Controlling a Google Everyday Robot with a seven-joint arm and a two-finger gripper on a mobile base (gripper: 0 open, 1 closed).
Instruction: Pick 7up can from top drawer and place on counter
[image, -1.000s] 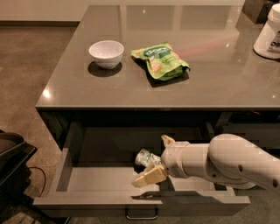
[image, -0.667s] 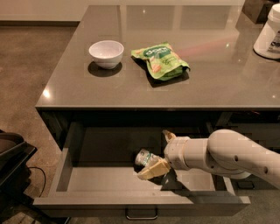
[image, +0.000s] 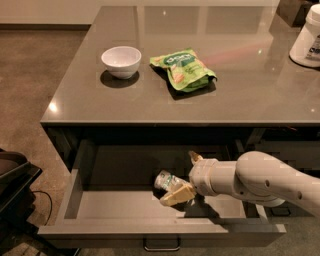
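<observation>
Pincer at the can, inside the open drawer.
The pincer (image: 179, 179) stands wide, one finger at two o'clock of the can (image: 165, 180) and one at five; the can lies in the drawer (image: 115, 206), under the worktop (image: 250, 85).

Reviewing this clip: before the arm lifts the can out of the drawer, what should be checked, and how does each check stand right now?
1. Drawer pulled open: ok.
2. Can inside the drawer and in view: ok.
3. Tool down in the drawer, right at the can: ok.
4. Firm hold on the can: not yet.
5. Bare counter to set it on: ok, free surface to the right of the snack bag and in front of the bowl.
</observation>
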